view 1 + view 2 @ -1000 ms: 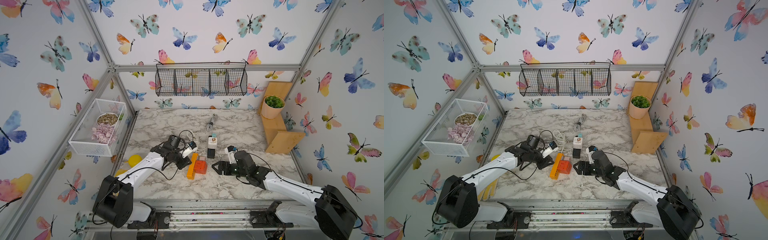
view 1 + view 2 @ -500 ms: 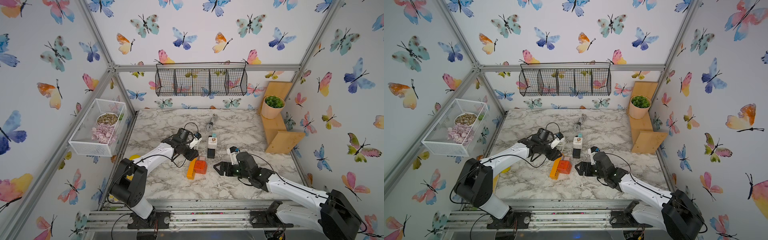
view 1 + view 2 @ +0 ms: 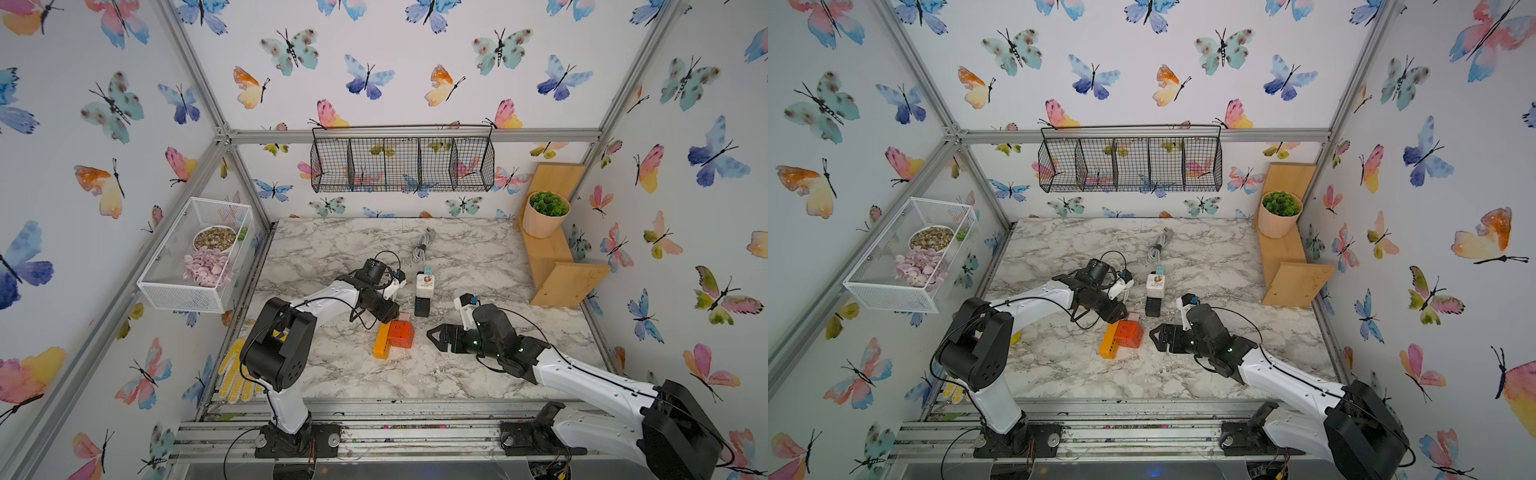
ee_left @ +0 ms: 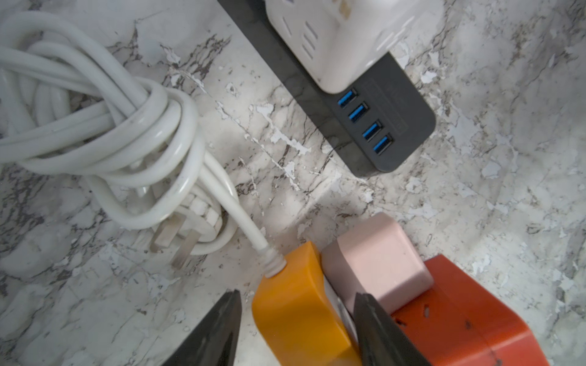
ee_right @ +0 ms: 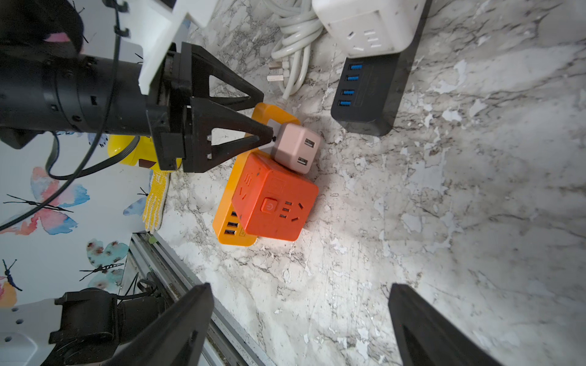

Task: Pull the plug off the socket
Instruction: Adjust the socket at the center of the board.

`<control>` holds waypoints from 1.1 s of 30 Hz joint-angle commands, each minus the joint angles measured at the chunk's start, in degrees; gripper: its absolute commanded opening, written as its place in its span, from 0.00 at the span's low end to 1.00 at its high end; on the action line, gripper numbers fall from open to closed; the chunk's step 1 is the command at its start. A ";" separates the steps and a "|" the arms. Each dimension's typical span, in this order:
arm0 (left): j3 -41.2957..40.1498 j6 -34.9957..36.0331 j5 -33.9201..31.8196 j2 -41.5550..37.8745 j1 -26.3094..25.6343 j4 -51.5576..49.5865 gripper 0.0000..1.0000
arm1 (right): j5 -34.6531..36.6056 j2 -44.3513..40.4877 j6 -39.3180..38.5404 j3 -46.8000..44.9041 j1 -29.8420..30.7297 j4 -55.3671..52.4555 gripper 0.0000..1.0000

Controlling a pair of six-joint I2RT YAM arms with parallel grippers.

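A yellow-orange power strip (image 3: 380, 344) lies mid-table with a red-orange cube socket (image 3: 401, 334) and a small pink cube plug (image 3: 404, 318) seated on it. In the left wrist view my left gripper (image 4: 298, 294) stands open astride the strip's (image 4: 291, 313) cable end. One finger sits against the pink plug (image 4: 377, 256); the other is clear of the strip. The right wrist view shows the same left gripper (image 5: 266, 115) at the pink plug (image 5: 296, 147). My right gripper (image 3: 432, 334) is open and empty, a short way right of the red cube (image 5: 276, 202).
A black USB hub (image 3: 423, 306) carrying a white cube adapter (image 3: 424, 284) lies just behind the strip. A coiled white cable (image 4: 95, 126) lies by it, a grey cable (image 3: 422, 247) further back. A yellow glove (image 3: 235, 374) is front left, wooden shelves (image 3: 557, 270) right.
My left arm swung round and its gripper moved right and slightly farther back, onto the strip's far end, with its jaws opening wider. The right gripper shifted slightly right and opened a little more.
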 commanded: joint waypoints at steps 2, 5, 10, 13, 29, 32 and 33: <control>-2.57 0.05 1.76 0.55 2.26 -0.33 0.56 | -1.47 1.81 -0.25 0.56 0.40 0.98 0.94; -3.09 0.24 7.16 1.04 5.92 -1.46 0.49 | -1.61 3.16 -0.56 1.33 1.01 1.31 0.94; -3.47 1.69 14.73 2.46 11.20 -3.77 0.41 | -0.91 5.23 -1.13 2.80 2.01 1.12 0.94; -4.70 1.94 15.37 2.43 12.77 -3.26 0.39 | -0.99 6.19 -1.19 3.47 2.50 1.34 0.94; 1.15 -0.94 34.00 12.18 24.69 -9.75 0.03 | -0.50 18.10 3.43 12.83 11.36 6.48 0.92; 2.63 -1.22 38.03 16.02 27.36 -11.53 0.03 | 1.20 22.87 6.68 17.44 14.07 6.15 0.92; 2.66 -1.18 38.49 16.61 27.89 -11.64 0.03 | 1.69 24.54 7.62 18.96 15.00 6.28 0.91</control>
